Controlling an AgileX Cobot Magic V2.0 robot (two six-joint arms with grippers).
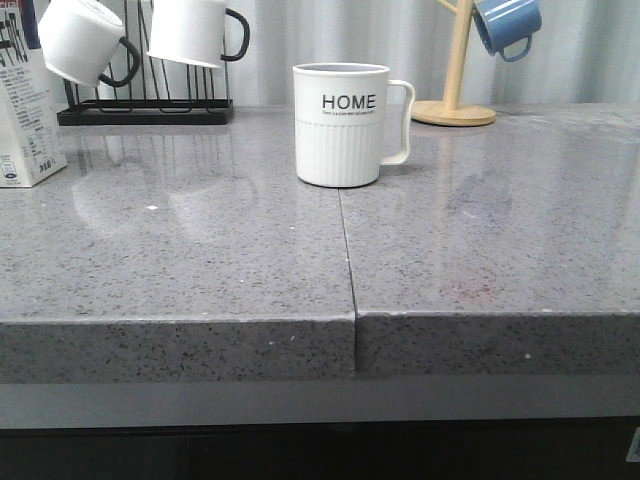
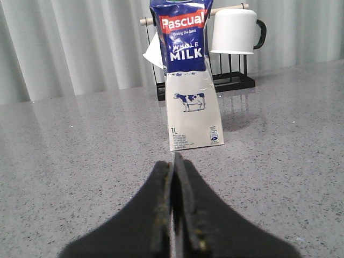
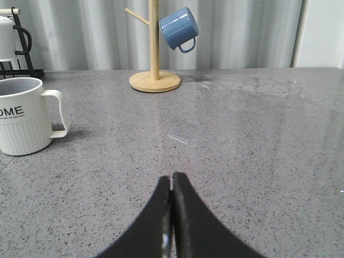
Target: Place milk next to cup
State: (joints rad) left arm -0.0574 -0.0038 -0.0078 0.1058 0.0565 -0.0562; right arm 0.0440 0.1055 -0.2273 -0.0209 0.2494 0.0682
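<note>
The milk (image 2: 188, 86), a tall white carton with a dark blue top reading "WHOLE MILK" and a cow picture, stands upright on the grey counter; in the front view only its edge (image 1: 25, 110) shows at the far left. The cup (image 1: 342, 125), a white ribbed mug with "HOME" and a white handle, stands mid-counter, and it also shows in the right wrist view (image 3: 24, 115). My left gripper (image 2: 173, 161) is shut and empty, a short way in front of the carton. My right gripper (image 3: 171, 180) is shut and empty, off to the handle side of the cup. Neither gripper shows in the front view.
A black rack (image 1: 145, 105) with white black-handled mugs (image 1: 190, 30) stands at the back left, just behind the carton. A wooden mug tree (image 1: 455, 100) holding a blue mug (image 1: 508, 25) stands at the back right. A seam (image 1: 347, 250) runs across the counter toward its front edge.
</note>
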